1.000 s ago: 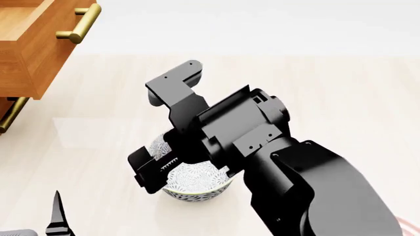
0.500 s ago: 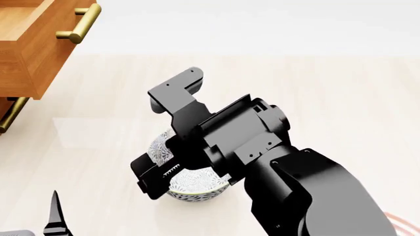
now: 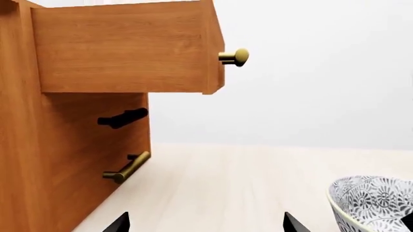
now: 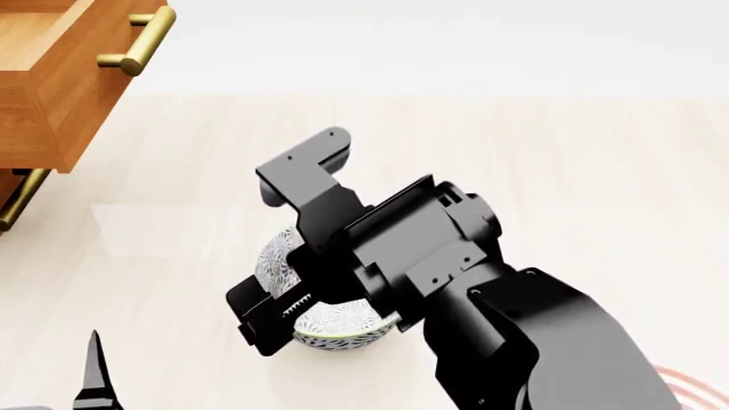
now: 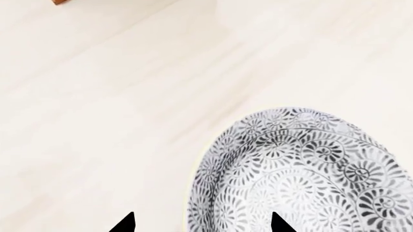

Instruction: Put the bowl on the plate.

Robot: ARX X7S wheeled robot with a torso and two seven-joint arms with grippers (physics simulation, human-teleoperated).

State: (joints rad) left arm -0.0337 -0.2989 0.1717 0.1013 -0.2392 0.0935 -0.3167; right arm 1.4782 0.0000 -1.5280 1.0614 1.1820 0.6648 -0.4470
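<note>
**Bowl not yet held, plate barely in view**

The bowl (image 4: pixel 330 329) is small, deep and round, white with a dense grey-blue floral pattern inside and out and a pale rim. It sits upright and looks empty, mostly hidden in the head view. The right gripper (image 4: pixel 299 286) straddles its rim, one finger inside and one outside. The plate (image 4: pixel 692 391) shows only as red rings on white at the head view's lower right corner, well apart from the bowl.
</note>
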